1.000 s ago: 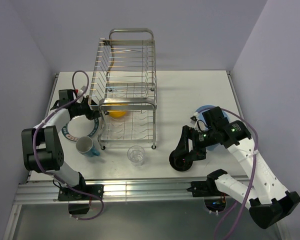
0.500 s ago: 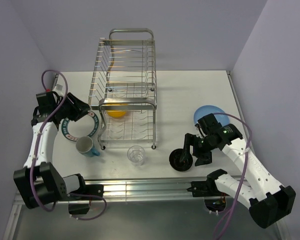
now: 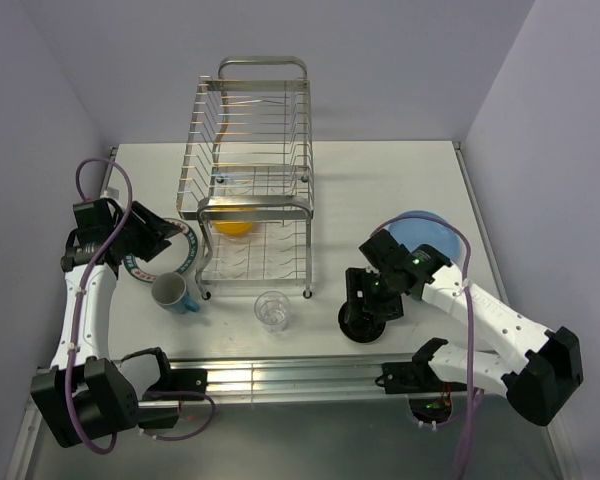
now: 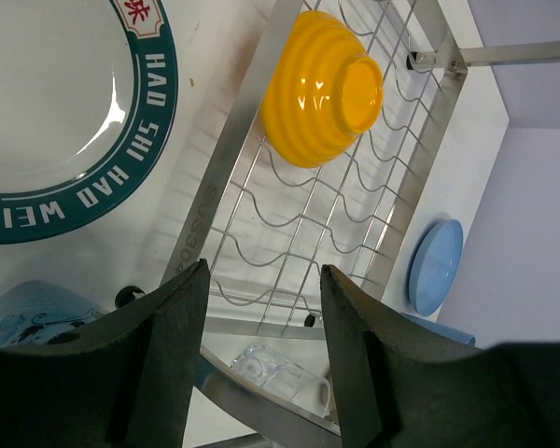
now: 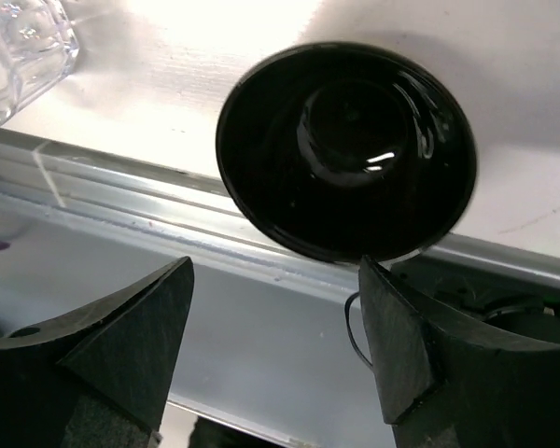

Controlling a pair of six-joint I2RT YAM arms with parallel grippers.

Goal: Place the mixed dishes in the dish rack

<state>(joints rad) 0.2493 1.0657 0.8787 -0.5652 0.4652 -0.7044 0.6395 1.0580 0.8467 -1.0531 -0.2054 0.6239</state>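
Observation:
The dish rack stands at the table's middle back, with the yellow-orange bowl on its lower shelf. My left gripper hovers open and empty over the white plate with the green rim, just left of the rack. In the left wrist view the plate, the bowl and the rack's wires lie beyond the left gripper. My right gripper hangs open above the black bowl. The right wrist view shows that bowl just past the right gripper, untouched.
A teal-and-white mug lies near the plate. The clear glass stands in front of the rack. The blue plate lies behind the right arm. The metal rail runs along the near edge.
My left gripper has drawn back leftward from the rack and opened. My right arm has come down over the black bowl, uncovering the blue plate.

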